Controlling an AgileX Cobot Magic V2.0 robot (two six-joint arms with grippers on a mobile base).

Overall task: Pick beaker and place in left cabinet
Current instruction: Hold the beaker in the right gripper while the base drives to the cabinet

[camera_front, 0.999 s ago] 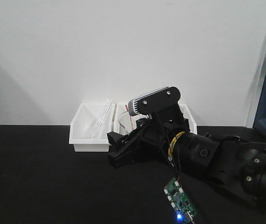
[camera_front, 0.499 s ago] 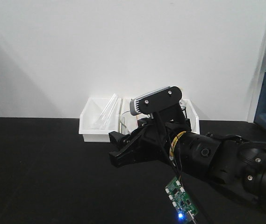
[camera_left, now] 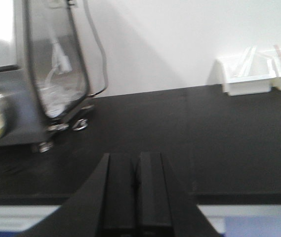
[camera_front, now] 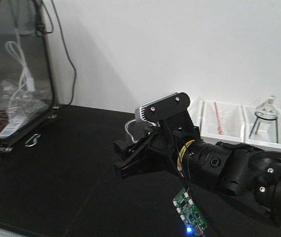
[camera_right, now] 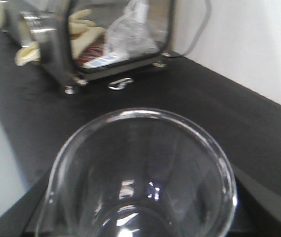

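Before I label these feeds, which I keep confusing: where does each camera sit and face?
Front view: behind the right arm, facing forward over the black table to the wall; shows that arm, the right pincer around the beaker.
Left wrist: behind the left pincer, shut, looking along it across the table.
Right wrist: behind the beaker's rim, looking towards the glass-fronted box.
All three share that box; front and left wrist share the white bins.

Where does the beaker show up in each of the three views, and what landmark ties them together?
Front: beaker just left of centre, partly hidden.
Left wrist: not in it.
Right wrist: beaker fills the lower centre, open rim toward the camera.
Shared landmark: the glass-fronted box, far left in the front view, left in the left wrist view, top in the right wrist view.
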